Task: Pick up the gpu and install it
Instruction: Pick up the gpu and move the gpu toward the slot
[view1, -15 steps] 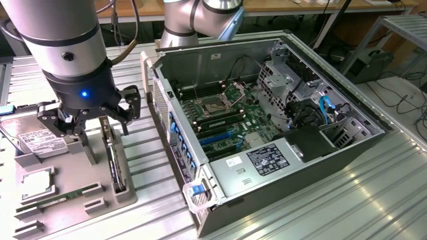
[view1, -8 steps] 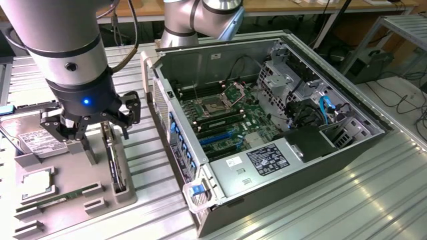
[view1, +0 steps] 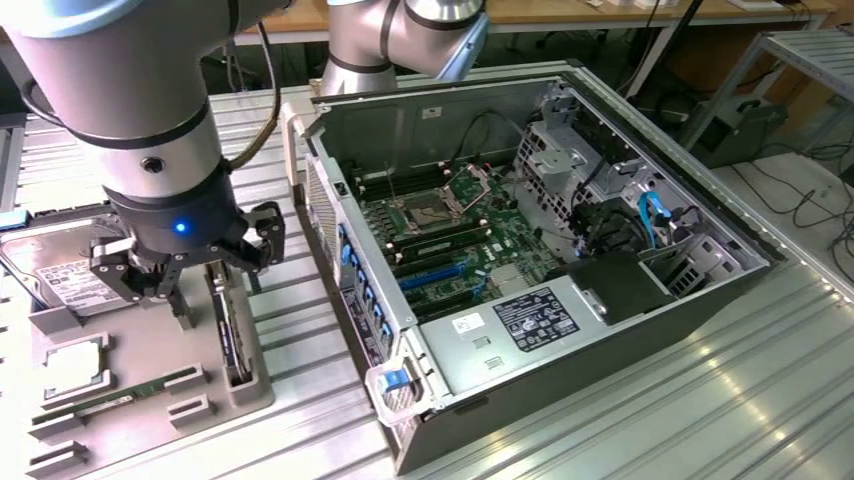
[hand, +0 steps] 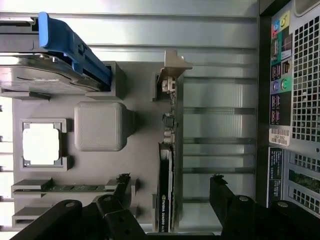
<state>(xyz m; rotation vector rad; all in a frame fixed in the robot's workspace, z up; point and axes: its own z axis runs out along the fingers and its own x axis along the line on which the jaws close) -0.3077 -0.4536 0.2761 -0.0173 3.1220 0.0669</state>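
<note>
The gripper (hand: 170, 185) is wide open above the gray parts tray (hand: 142, 100) and holds nothing. The gpu (hand: 167, 165) stands on its edge in a narrow slot of this tray. It is directly under the gripper and between the two fingers (hand: 121, 186), with a free gap on each side, so no finger touches it. Its silver end bracket (hand: 172, 65) is at the end of the card that is far from the gripper. In the exterior view the gripper (view1: 214, 295) hangs just over the gpu (view1: 232, 345).

The other pockets of the tray are all on one side of the gripper, beyond the finger that is away from the computer. A RAM stick (hand: 75, 188) lies in a long slot just beside that finger. Further out a CPU (hand: 41, 144) sits in a square pocket, near a plain gray block (hand: 98, 126). Farthest from the gripper is a hard drive (hand: 30, 75) with a blue plastic piece (hand: 75, 50) on it.

On the other side of the gripper, beside the tray, the open computer case (view1: 427, 110) lies on its side. Inside it are the motherboard (view1: 447, 225), a CPU socket (view1: 434, 210) and blue cables (view1: 654, 215). Its rear port panel (hand: 280, 80) faces the tray.
</note>
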